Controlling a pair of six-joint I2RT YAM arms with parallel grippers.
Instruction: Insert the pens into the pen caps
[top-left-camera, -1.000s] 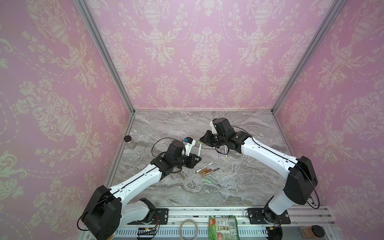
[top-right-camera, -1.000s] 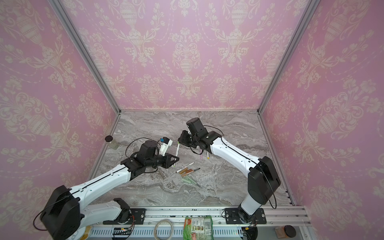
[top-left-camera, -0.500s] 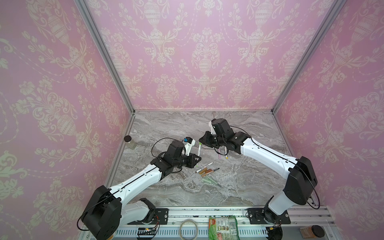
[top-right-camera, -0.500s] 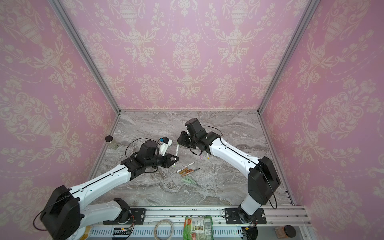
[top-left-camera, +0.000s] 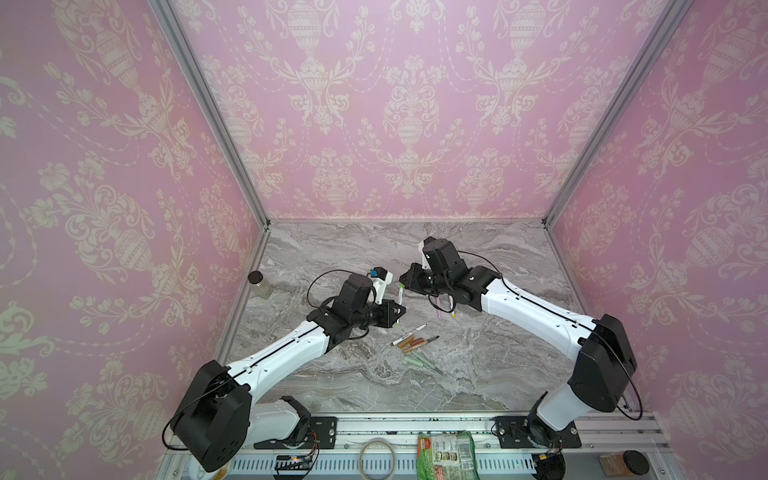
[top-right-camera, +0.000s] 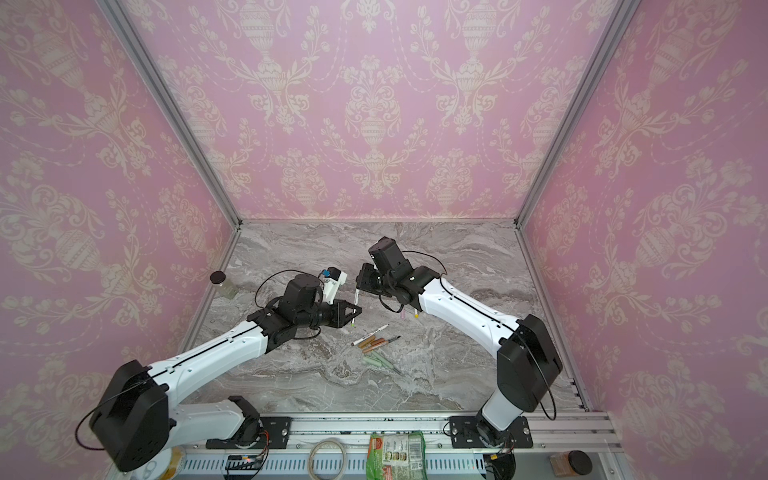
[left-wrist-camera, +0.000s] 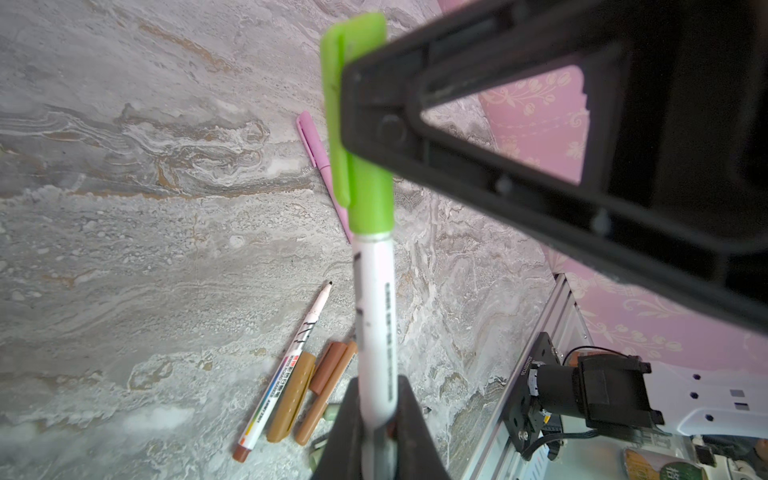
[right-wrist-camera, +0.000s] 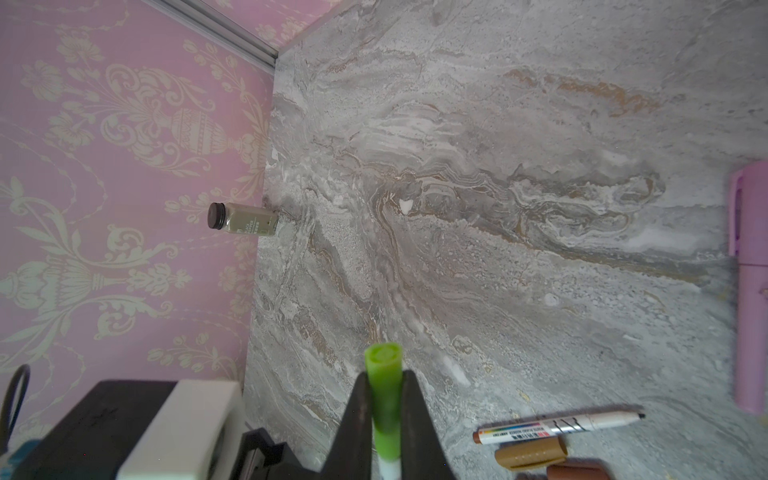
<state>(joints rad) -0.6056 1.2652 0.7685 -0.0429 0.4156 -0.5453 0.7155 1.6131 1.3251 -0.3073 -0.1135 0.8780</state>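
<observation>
The two grippers meet above the middle of the marble tabletop (top-left-camera: 353, 245), well away from the aluminium frame (top-left-camera: 242, 299) at the foot of the walls. Bare marble runs from the fingertips to the back wall and out toward the left wall. On the left-wall side of the fingers, a small black-lidded jar (top-left-camera: 258, 282) stands at the table's edge.

The left gripper (top-left-camera: 397, 310) is clenched on the white barrel of a pen (left-wrist-camera: 374, 332), with its fingers (left-wrist-camera: 340, 436) pressing both sides. The right gripper (right-wrist-camera: 385, 376) is clamped on the bright green cap (right-wrist-camera: 384, 399). The cap sits over the end of that same pen, its open end meeting the barrel. The pen spans the two sets of fingertips, off the table.

Toward the front rail from the fingers lies a tight bunch: an uncapped white pen (left-wrist-camera: 291, 365), a mustard cap (left-wrist-camera: 291, 399), a brown cap (left-wrist-camera: 328, 368) and a brown pen (left-wrist-camera: 320, 405). The sage green pens (top-left-camera: 417, 359) lie just past them. A capped pink pen (left-wrist-camera: 318, 158) lies apart from the bunch, under the right arm.
</observation>
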